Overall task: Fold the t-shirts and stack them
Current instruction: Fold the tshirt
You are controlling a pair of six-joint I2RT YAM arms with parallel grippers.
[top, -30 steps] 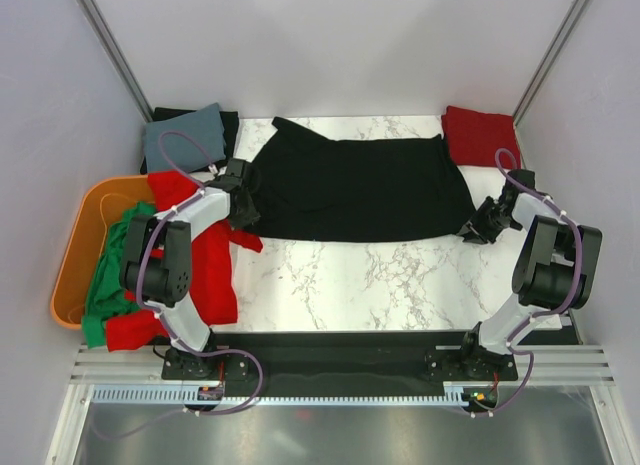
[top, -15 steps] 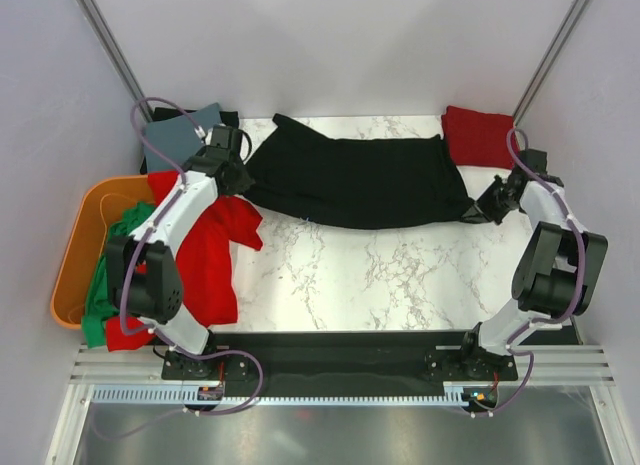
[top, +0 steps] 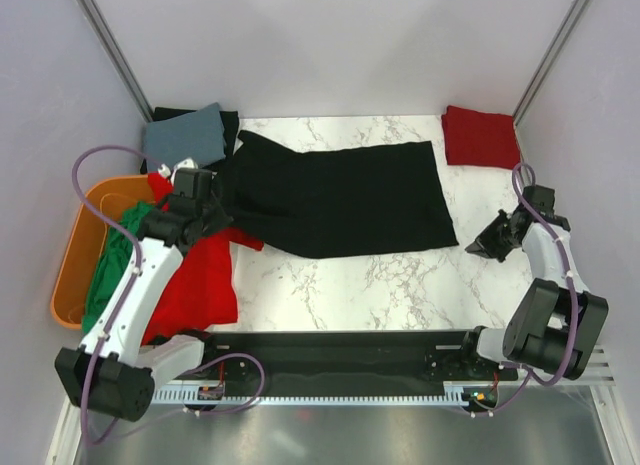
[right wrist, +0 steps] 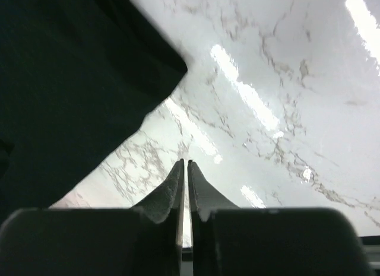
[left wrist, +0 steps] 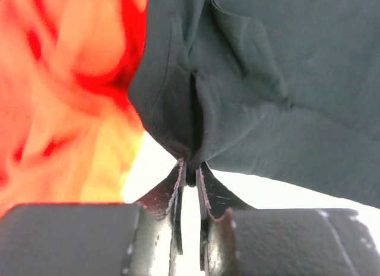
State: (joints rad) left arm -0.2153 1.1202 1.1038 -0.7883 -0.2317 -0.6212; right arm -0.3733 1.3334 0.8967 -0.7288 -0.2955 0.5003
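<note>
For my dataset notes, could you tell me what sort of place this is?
Likely a robot lab enclosure: white marble-patterned tabletop, pale walls on three sides, and an aluminium mounting rail at the near edge.

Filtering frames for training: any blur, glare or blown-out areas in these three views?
Left wrist: red shirt smeared and overexposed, black t-shirt sharp. Right wrist: glare streaks on the marble table, the black t-shirt there almost featureless dark. Top external: evenly lit, sharp, only soft shadows.
</note>
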